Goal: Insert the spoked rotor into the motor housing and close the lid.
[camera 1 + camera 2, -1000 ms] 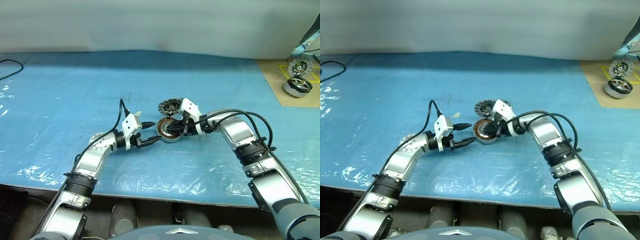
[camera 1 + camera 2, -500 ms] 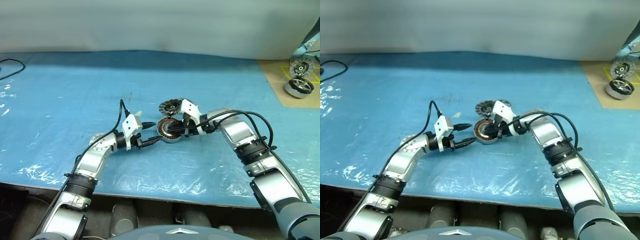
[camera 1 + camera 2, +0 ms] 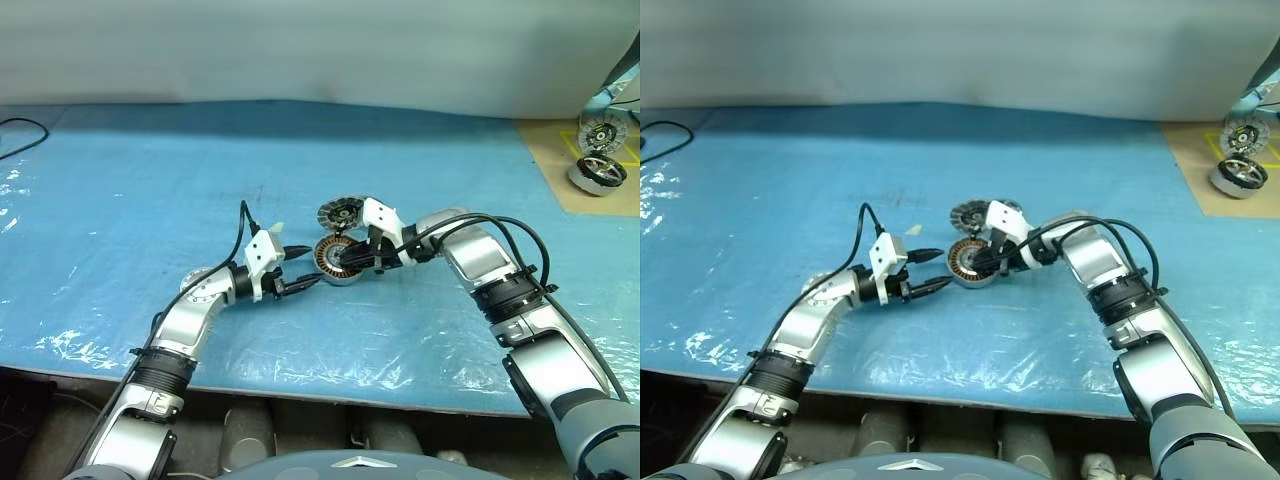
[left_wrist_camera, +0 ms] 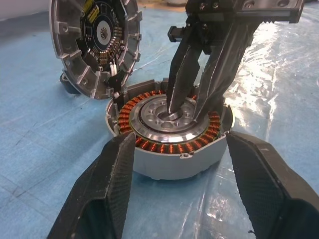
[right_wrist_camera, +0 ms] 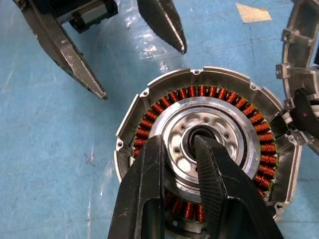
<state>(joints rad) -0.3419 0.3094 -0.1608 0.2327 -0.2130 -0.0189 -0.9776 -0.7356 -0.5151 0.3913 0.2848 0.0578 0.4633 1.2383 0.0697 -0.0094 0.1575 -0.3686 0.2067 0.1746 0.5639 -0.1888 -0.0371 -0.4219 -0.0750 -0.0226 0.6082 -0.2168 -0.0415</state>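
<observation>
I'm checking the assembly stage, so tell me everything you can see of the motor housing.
The motor housing is a short, round, silver metal can lying flat on the blue sheet, open side up. Inside, a ring of copper-coloured windings surrounds a shiny central hub with small holes and a dark bore. A hinged lid stands open at its rim. The right hand has its fingertips down at the hub's centre, nearly closed. The left hand, open, flanks the can's side without visibly touching it.
</observation>
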